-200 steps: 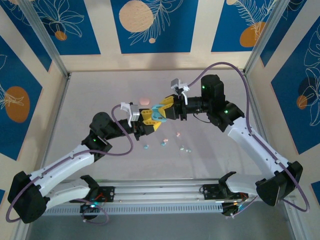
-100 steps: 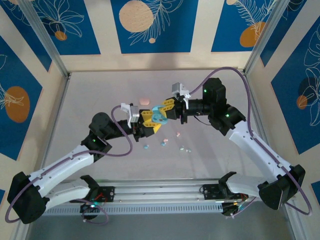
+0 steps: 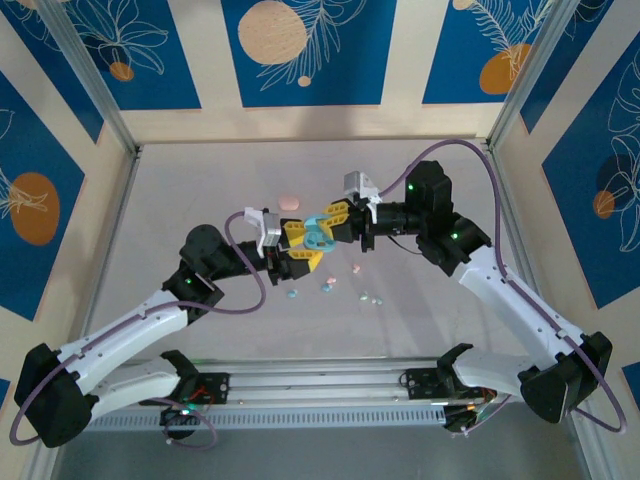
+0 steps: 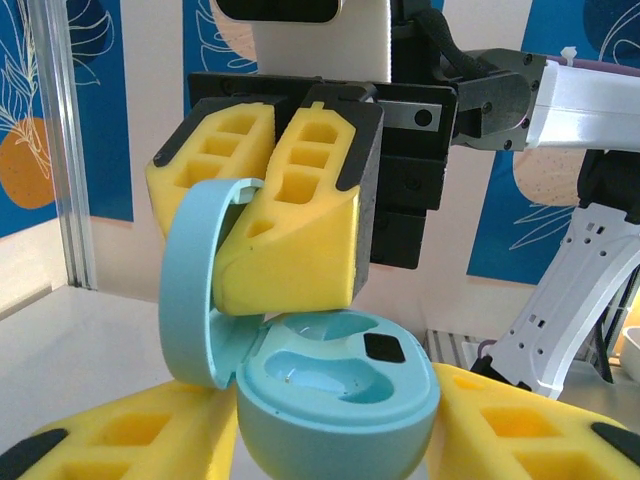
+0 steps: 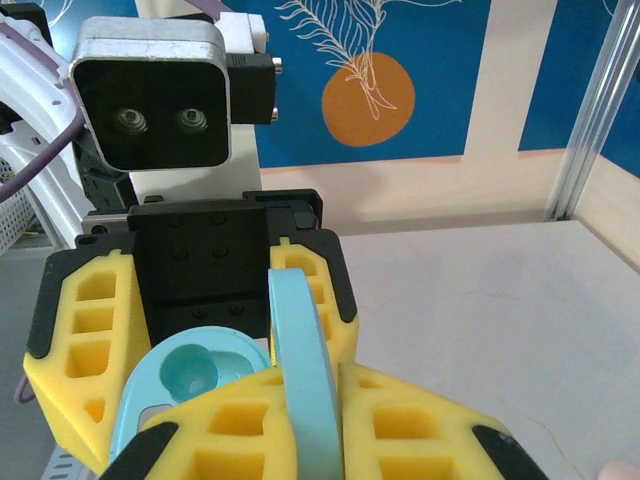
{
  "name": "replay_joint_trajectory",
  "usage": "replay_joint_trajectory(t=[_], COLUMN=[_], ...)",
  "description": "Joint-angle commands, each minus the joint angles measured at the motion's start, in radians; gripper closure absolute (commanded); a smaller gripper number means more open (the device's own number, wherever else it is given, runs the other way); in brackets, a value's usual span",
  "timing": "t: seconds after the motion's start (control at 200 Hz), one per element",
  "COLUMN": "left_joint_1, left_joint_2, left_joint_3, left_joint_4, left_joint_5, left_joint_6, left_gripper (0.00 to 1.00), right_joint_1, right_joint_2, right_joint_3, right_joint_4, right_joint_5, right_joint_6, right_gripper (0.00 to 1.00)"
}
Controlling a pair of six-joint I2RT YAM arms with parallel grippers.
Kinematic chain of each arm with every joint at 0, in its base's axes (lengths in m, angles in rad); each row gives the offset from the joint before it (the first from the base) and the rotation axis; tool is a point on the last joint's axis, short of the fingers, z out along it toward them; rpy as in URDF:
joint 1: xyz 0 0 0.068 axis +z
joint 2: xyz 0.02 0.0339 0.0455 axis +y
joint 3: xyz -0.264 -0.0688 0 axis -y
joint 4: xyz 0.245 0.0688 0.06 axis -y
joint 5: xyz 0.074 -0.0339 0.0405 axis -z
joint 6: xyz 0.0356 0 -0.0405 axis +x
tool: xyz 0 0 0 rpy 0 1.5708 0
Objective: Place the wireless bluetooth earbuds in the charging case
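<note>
A light blue charging case is held in the air between both grippers. My left gripper is opening around its base, whose two wells are empty. My right gripper is shut on the lid, which stands open and upright. Its yellow fingers pinch the lid from the side. Tiny pastel earbuds lie on the table below: light blue ones, a pink one and a pale pair.
A pink case lies on the grey table behind the grippers. Low walls with metal posts close in the table on three sides. A rail runs along the near edge between the arm bases.
My right arm has shifted slightly right and its wrist has turned, with the lid still in its fingers. The left gripper has opened a little. The earbuds have not moved.
</note>
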Motion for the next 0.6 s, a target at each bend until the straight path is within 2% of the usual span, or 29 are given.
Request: replay_joint_trajectory(t=[0.0,0.595], left_joint_1=[0.0,0.0], left_joint_2=[-0.005,0.004], left_joint_3=[0.038,0.05], left_joint_4=[0.001,-0.047], left_joint_5=[-0.023,-0.015], left_joint_6=[-0.002,0.004], left_gripper=[0.49,0.33], right_joint_1=[0.016,0.02], right_joint_2=[-0.03,-0.034], right_joint_3=[-0.006,-0.013], right_joint_4=[0.004,0.037], right_joint_5=[-0.049,-0.018], right_joint_6=[-0.013,0.005], right_gripper=[0.95,0.95])
